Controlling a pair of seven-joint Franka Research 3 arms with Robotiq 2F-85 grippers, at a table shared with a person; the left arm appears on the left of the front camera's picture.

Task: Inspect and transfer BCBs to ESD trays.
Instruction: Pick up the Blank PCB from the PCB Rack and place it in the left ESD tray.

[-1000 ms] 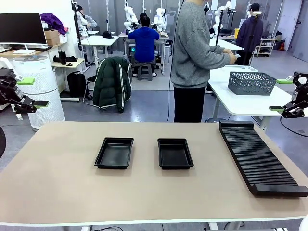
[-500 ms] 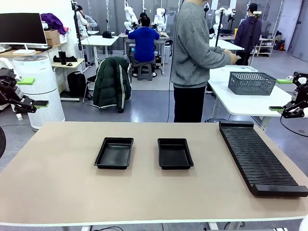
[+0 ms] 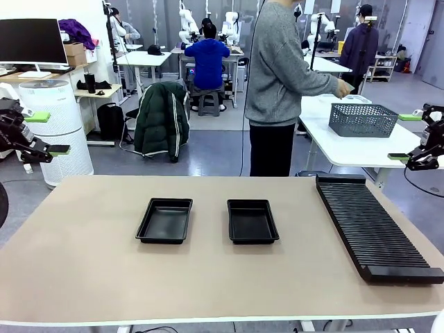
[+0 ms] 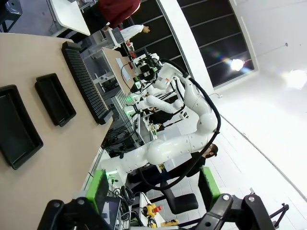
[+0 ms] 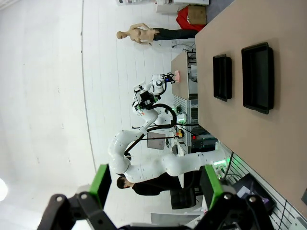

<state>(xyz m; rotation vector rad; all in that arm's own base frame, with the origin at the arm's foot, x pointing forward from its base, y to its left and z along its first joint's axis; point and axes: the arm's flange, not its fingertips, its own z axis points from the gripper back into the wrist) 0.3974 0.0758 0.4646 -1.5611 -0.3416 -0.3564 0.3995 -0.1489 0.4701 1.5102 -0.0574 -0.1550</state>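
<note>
The left ESD tray (image 3: 164, 220) and right ESD tray (image 3: 252, 221) sit side by side in the middle of the table (image 3: 83, 277), both open side up. Each one's long axis runs from the robot's side toward the far edge, the left one skewed a bit. A long black slotted rack (image 3: 371, 227) lies at the right end, same way lengthwise. The left claw (image 3: 48, 133) hangs off the table's left side and the right claw (image 3: 404, 137) off the right, both up in the air, spread wide, pinching nothing. A person (image 3: 281, 76) in a grey sweater stands past the far edge, turned to a grey basket (image 3: 362, 119)
</note>
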